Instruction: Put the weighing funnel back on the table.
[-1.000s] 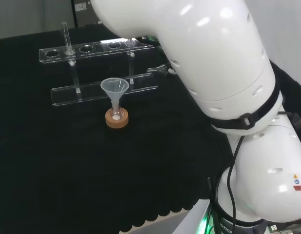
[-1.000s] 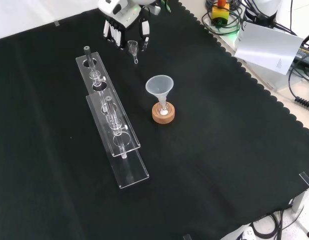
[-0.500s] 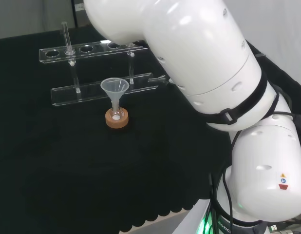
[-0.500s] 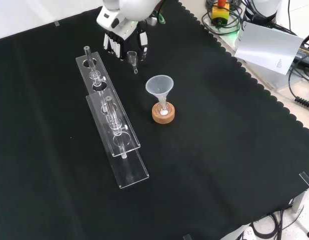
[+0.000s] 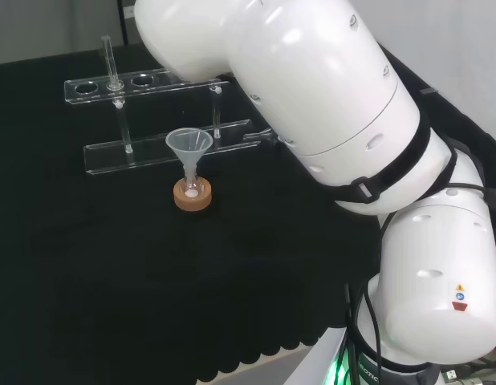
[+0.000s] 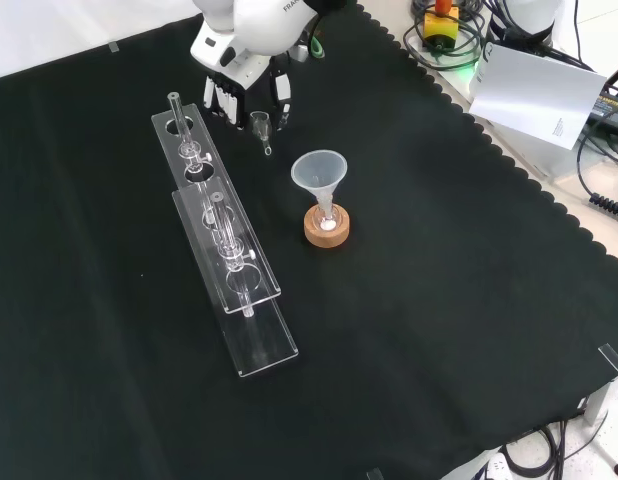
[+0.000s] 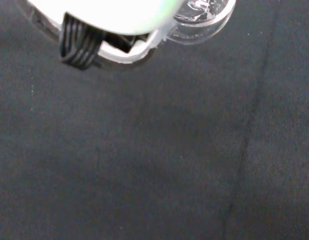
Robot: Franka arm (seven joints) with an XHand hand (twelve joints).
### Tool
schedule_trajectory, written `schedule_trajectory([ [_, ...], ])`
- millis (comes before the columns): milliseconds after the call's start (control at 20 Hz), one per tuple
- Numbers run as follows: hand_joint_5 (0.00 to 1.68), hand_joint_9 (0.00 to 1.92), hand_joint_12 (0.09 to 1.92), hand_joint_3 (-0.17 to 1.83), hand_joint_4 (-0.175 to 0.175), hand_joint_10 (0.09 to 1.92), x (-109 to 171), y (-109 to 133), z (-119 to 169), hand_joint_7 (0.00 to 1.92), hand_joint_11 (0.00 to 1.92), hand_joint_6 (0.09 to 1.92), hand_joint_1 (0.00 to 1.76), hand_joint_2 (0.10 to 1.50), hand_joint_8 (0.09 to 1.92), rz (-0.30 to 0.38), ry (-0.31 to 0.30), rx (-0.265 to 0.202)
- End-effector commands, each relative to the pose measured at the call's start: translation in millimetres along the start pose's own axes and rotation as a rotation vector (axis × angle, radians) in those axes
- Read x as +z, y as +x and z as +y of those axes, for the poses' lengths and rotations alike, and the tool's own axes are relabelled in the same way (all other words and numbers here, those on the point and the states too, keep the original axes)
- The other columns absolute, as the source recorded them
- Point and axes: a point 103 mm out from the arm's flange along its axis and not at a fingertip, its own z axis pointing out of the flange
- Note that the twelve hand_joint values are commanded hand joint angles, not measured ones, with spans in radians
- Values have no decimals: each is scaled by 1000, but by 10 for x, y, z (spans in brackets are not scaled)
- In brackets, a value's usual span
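Hand: pinching the weighing funnel, 11 o'clock from the funnel.
Left: lay it on the worktop, release.

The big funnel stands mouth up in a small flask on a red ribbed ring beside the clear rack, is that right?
Not quite: the stand is a cork ring, not a red ribbed one, as the front view shows. The funnel does stand mouth up in a small flask on it, beside the clear rack.
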Motion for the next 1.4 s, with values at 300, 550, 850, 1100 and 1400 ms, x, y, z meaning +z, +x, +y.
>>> schedule_trajectory([
  [300,1186,1226,1116,737,67,357,255,-123,-62,1322,709,834,1276,628,654,-14,-6,-1],
  [550,1185,1225,1117,736,67,357,332,-126,-66,1321,708,835,1276,629,655,-20,2,7],
  [850,1185,1224,1118,735,67,357,370,-86,-73,1321,707,835,1276,629,655,-23,14,16],
  [1100,1185,1223,1118,735,67,357,414,-74,-89,1320,707,835,1275,630,656,-22,8,19],
  [1400,1185,1222,1119,734,67,356,576,-59,-144,1319,706,835,1275,631,657,-24,16,14],
])
